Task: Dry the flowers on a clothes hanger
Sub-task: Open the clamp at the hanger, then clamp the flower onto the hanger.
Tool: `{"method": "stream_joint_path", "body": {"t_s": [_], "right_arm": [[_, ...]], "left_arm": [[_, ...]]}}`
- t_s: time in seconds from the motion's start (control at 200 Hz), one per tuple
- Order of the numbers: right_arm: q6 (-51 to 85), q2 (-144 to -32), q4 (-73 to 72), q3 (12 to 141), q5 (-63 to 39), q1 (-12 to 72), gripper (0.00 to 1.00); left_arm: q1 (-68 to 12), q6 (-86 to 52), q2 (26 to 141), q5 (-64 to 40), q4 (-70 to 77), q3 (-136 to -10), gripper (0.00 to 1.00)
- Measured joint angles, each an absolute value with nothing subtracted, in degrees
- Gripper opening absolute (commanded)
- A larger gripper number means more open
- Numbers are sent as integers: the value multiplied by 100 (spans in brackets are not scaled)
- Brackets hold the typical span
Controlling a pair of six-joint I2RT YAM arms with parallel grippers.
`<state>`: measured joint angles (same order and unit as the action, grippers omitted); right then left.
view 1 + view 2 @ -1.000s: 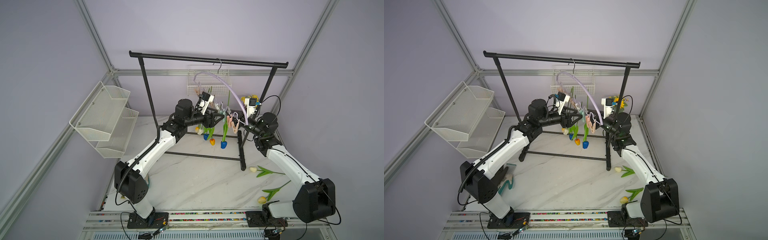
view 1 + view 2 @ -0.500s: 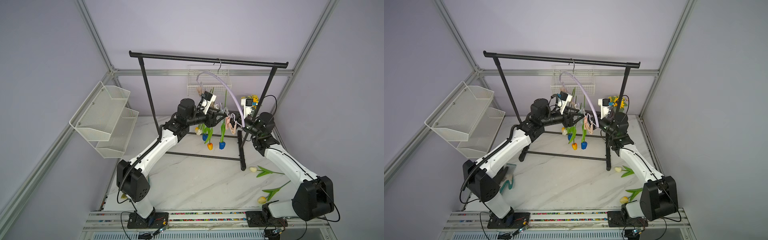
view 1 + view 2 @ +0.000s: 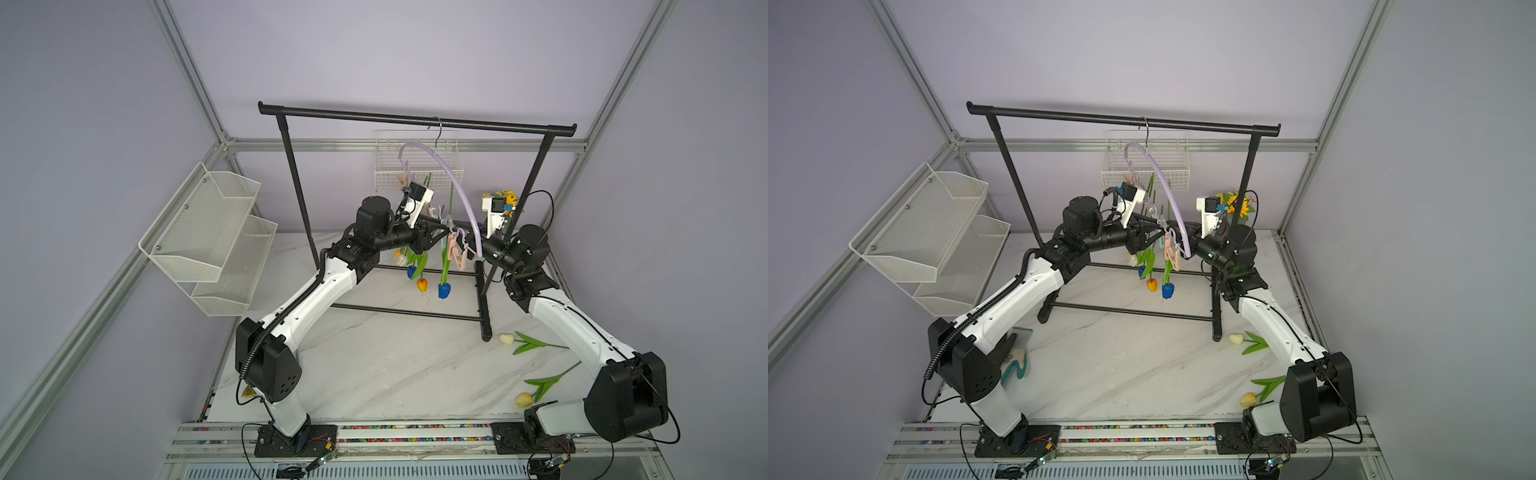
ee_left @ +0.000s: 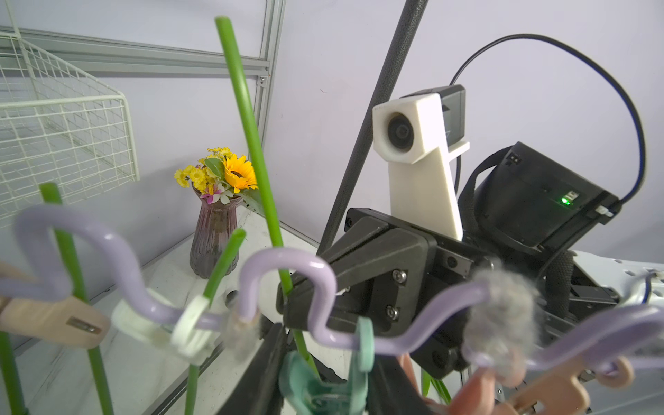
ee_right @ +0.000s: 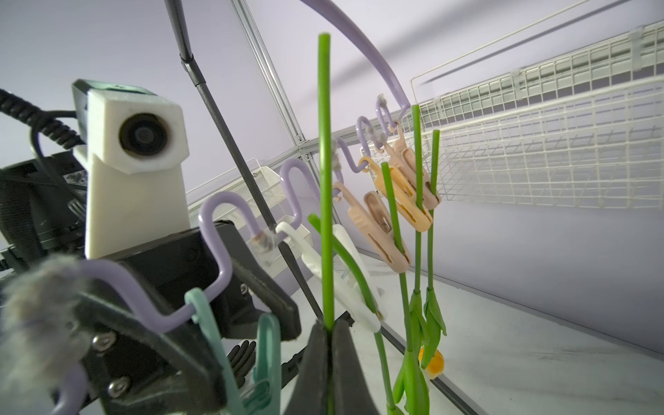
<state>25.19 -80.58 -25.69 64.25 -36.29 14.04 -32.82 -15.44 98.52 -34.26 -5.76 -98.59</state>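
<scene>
Reaching in from opposite sides beneath the black rack [image 3: 415,118], both arms stand raised off the table [image 3: 395,361] in both top views. The left arm [image 3: 316,291] is bent at the elbow with a near-level gripper, and the right arm [image 3: 569,324] slopes up and inward. The left pincer [image 3: 442,222] and right pincer [image 3: 471,239] meet at the low end of the tilted clothes hanger [image 3: 453,178], which is hooked on the rail. Flowers [image 3: 444,291] hang heads down from it (two more lie on the table near the right arm).

Left wrist view: the right pincer is closed on a green stem [image 4: 251,125] just behind the wavy bar. A mint clothespin [image 4: 323,388] sits between the left fingers [image 4: 262,363] with a narrow gap; whether they press it, cannot tell.

Right wrist view: jaws clamped on the upright stem. Beyond it, other stems sit in peach clothespins [image 5: 381,230].
</scene>
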Motion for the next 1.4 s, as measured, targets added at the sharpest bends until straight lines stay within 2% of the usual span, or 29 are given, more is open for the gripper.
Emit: {"method": "stream_joint_path", "body": {"t_s": [0.495, 0.91, 1.405], "right_arm": [[3103, -7481, -2799, 5701, -3048, 1426, 0], [3953, -7411, -3409, 4770, -2943, 1684, 0], [4495, -7411, -4464, 4303, -3015, 2137, 0]], "left_arm": [[-3282, -1544, 9861, -3424, -655, -9966, 17], [-3282, -1544, 9861, -3422, -650, -9966, 12], [-3282, -1555, 9859, -3328, -556, -9961, 9]]}}
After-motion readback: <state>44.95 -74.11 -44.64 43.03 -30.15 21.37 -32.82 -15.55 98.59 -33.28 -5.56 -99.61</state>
